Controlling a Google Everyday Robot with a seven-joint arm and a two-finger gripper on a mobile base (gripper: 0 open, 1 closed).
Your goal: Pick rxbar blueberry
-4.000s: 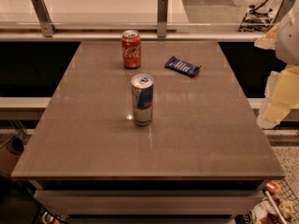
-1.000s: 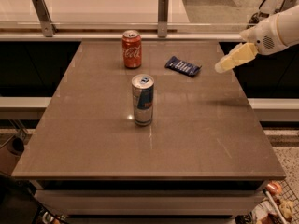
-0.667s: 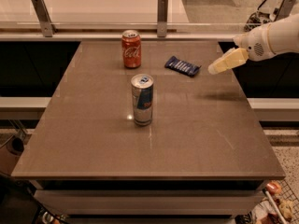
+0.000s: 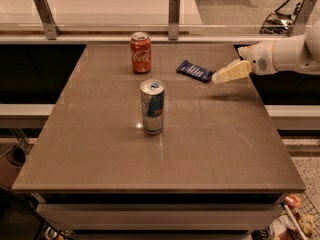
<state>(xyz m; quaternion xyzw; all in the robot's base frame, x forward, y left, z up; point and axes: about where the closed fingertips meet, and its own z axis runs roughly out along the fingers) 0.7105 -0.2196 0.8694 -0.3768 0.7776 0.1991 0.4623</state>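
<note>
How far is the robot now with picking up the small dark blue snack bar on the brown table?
Done: the cream gripper is close beside one end of the flat dark blue wrapped bar, low over the brown table. In hand: nothing; the bar lies flat on the table. Left: grasp and lift it. The red can and the blue-silver can stand upright, apart from it.

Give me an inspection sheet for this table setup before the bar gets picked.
Surface: brown table, three items on it.
Job's things: rxbar blueberry lies flat towards the far right.
Clutter: red can upright at far centre; blue-silver can upright mid-table.
Grippers: hand sits just right of the bar; contact cannot be told.
Cables: possible dark cable beyond the far right corner.
Surroundings: metal posts behind the table.
</note>
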